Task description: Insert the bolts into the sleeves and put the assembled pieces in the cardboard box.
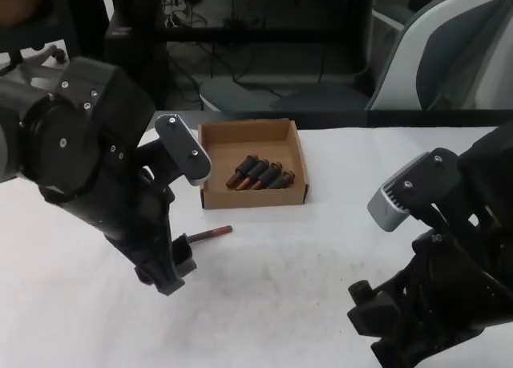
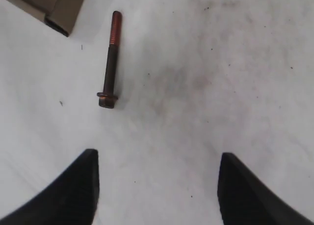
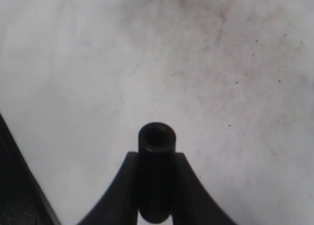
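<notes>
The left gripper (image 2: 157, 188) hangs spread wide near a loose bolt (image 2: 109, 58) on the bench (image 2: 225, 63). The right gripper (image 3: 156, 159) clamps a black sleeve (image 3: 156, 137).

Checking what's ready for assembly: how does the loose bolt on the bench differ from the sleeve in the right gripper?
The bolt lies flat and free on the bench; the sleeve is clamped in the right gripper. The bolt is slim, with a coppery threaded end and a flanged head; the sleeve is a black tube with an open bore. Both are outside the cardboard box, unassembled.
</notes>
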